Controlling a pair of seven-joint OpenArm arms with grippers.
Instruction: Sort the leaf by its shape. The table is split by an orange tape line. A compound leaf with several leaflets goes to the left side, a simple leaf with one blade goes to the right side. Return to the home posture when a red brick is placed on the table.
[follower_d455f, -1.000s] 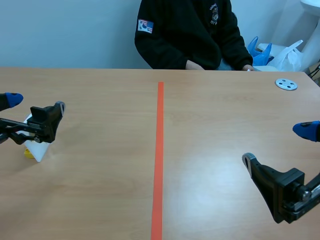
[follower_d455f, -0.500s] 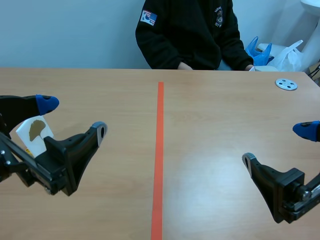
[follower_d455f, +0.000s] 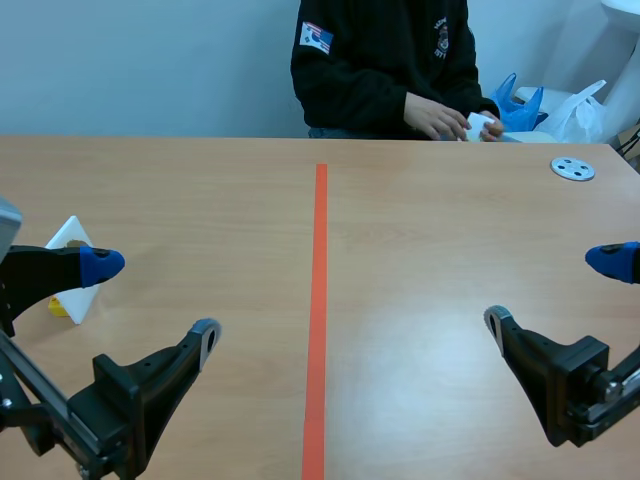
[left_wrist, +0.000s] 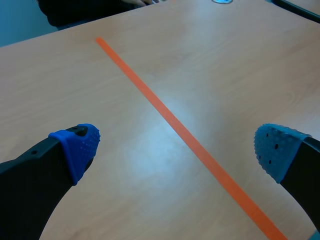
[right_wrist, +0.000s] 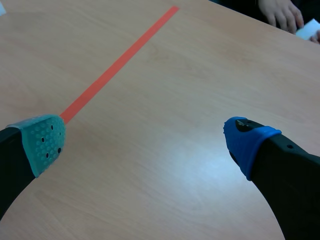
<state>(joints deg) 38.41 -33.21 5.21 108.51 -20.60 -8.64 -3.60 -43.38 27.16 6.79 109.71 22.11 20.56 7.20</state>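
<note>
The left gripper (follower_d455f: 152, 298) is held nearest, low over the left side, fingers spread wide. The right gripper (follower_d455f: 552, 290) is spread likewise over the right side. A white card (follower_d455f: 68, 238) is stood on the left side, just behind the left gripper's blue pad (follower_d455f: 100, 265); its printed face cannot be made out. The line (follower_d455f: 318, 300) is laid between the two sides. Farther off, a disc (follower_d455f: 573, 168) is seen, and a white piece (follower_d455f: 480, 125) is held in a person's hands (follower_d455f: 440, 118).

Tape line (follower_d455f: 318, 300) in all views
</note>
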